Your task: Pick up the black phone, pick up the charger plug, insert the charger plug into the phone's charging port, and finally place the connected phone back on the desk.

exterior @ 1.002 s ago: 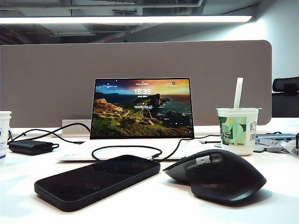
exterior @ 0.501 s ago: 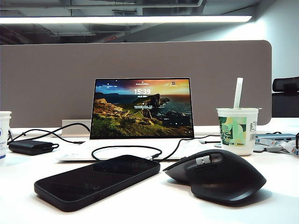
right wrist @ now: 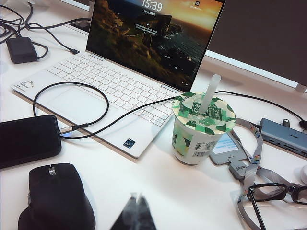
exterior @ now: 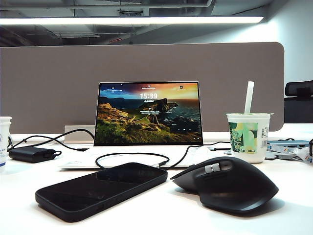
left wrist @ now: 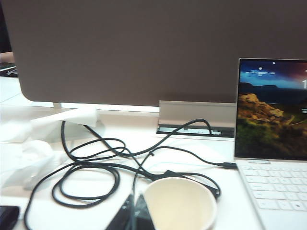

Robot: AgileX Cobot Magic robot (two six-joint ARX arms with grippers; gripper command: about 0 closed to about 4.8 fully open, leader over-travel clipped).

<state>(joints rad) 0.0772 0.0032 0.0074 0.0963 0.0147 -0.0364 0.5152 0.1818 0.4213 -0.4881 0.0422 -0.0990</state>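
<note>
Glossy glass-fronted black phone [exterior: 102, 190] on the smooth white desk [exterior: 161, 215]; matt black plastic mouse [exterior: 227, 183] at its 3 o'clock. White matt laptop [right wrist: 96, 91] with a glossy lit screen. Printed plastic cup [right wrist: 199, 129], plastic straw. Thin rubbery black cable [right wrist: 96, 125]. Both grippers [left wrist: 134, 213] [right wrist: 135, 213]: dark, semi-gloss.

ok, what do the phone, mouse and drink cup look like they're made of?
Phone: glossy black face, probably glass, since it mirrors the laptop; matte dark rim, possibly a case.
Mouse: matte black plastic, maybe rubberised, with soft dull highlights; its scroll wheel looks metallic.
Drink cup: translucent white plastic by the look, with a printed film lid and a white straw.
</note>
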